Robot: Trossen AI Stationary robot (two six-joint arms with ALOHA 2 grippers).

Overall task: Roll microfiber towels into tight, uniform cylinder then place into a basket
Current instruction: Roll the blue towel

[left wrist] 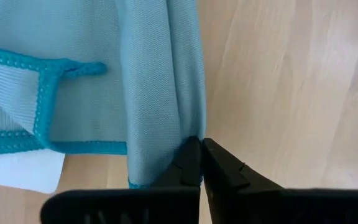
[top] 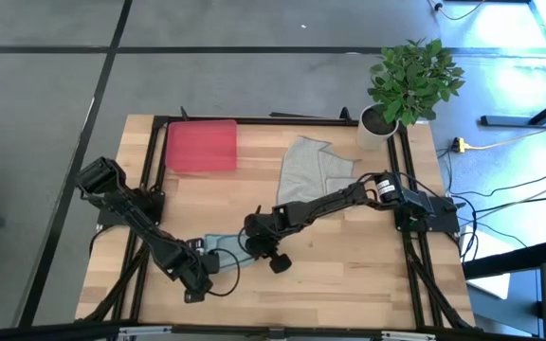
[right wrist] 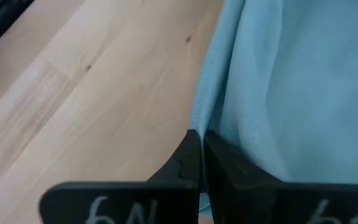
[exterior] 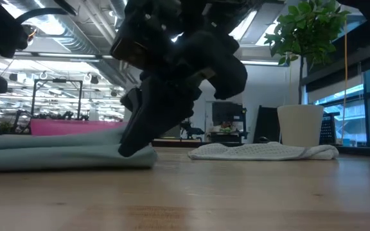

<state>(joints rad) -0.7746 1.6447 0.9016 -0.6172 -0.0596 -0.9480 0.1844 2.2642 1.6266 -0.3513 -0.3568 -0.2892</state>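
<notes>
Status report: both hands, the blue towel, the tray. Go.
Left hand and right hand both shut on the blue towel's edge, front of table. Grey towel lies unrolled. Red tray has no towel in it. Nothing in the way.

Two towels, blue (top: 218,244) and grey (top: 313,170); one red basket (top: 200,147); one potted plant (top: 408,87).

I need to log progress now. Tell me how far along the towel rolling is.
Done: nothing is in the red tray yet. In hand: the left gripper and right gripper are each shut on an edge of the pale blue towel, which lies folded over on the table, not yet a cylinder. Left: finish rolling it, place it in the tray, then do the grey towel, lying loose near the potted plant.
</notes>
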